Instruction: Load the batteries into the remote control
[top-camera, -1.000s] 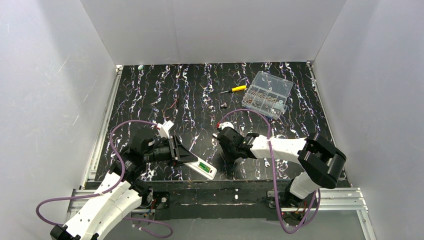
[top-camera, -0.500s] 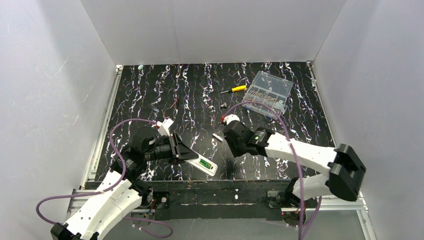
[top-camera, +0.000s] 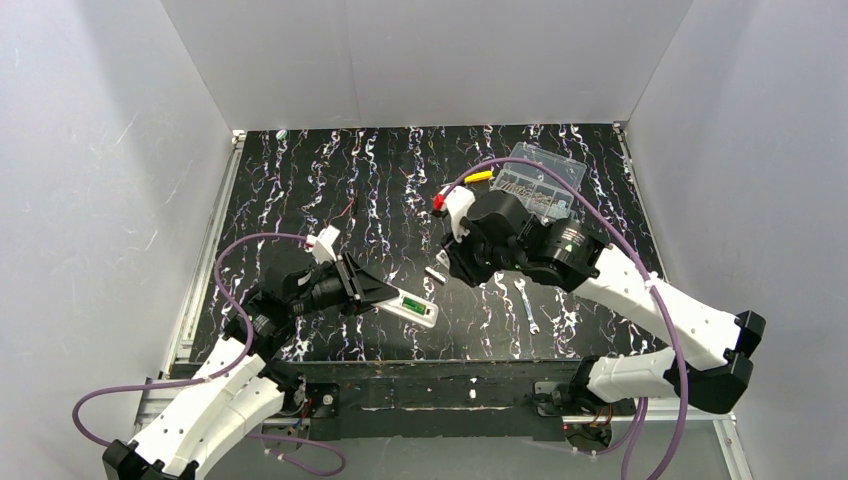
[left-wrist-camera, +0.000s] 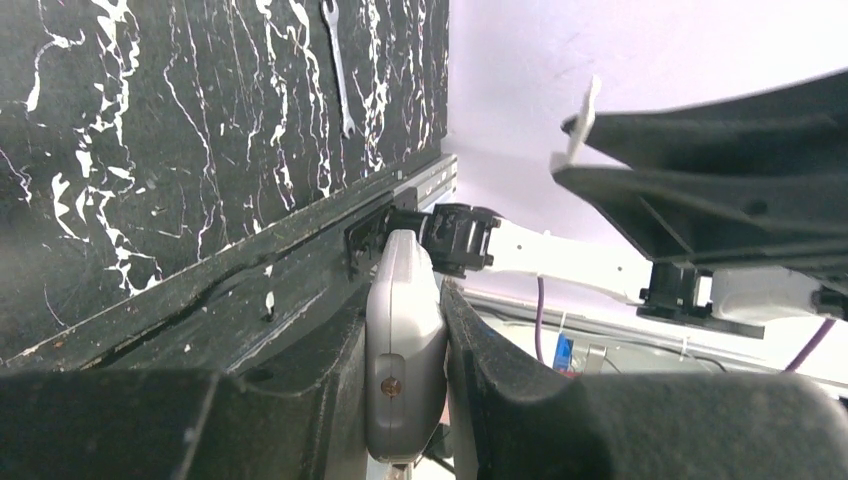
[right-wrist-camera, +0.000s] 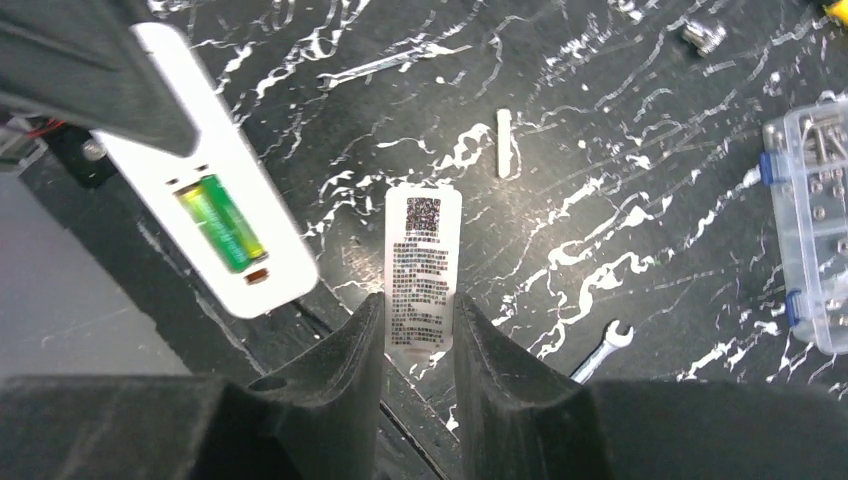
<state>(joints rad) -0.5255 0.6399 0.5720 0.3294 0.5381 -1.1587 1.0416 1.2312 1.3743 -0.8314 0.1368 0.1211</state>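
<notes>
My left gripper (top-camera: 362, 292) is shut on the white remote control (top-camera: 412, 309) and holds it off the table near the front edge, back side up. In the left wrist view the remote (left-wrist-camera: 404, 345) sits edge-on between the pads. Its battery bay is open, with green batteries (right-wrist-camera: 222, 222) inside the remote (right-wrist-camera: 205, 215). My right gripper (top-camera: 447, 266) is raised just right of the remote. It is shut on a flat white cover piece with a printed label (right-wrist-camera: 422, 268), which stands out between the fingers (right-wrist-camera: 355, 350).
A small white stick (right-wrist-camera: 504, 143) and a small wrench (top-camera: 527, 305) lie on the black marbled table. A clear parts box (top-camera: 540, 180) and a yellow screwdriver (top-camera: 478, 176) are at the back right. White walls stand on three sides.
My right arm has risen and swung back and up with the cover piece in its fingers, which uncovers the wrench on the table. My left gripper has shifted the remote slightly up and right.
</notes>
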